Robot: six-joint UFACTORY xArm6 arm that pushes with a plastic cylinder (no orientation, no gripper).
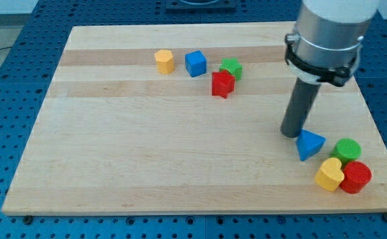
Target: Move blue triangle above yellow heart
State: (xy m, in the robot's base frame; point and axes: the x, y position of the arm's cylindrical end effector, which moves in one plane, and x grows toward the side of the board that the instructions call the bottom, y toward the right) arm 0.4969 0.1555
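Observation:
The blue triangle (309, 144) lies near the view's bottom right on the wooden board (147, 146). The yellow heart (328, 174) sits just below and to the right of it, a small gap apart. My tip (291, 133) rests on the board right at the triangle's upper left edge, touching or nearly touching it. The rod rises up to the grey arm body at the view's top right.
A green cylinder (347, 149) and a red cylinder (356, 177) sit against the yellow heart's right side. Near the view's top stand a yellow hexagon-like block (164, 61), a blue cube (196, 64), a green star-like block (232, 68) and a red star-like block (222, 84).

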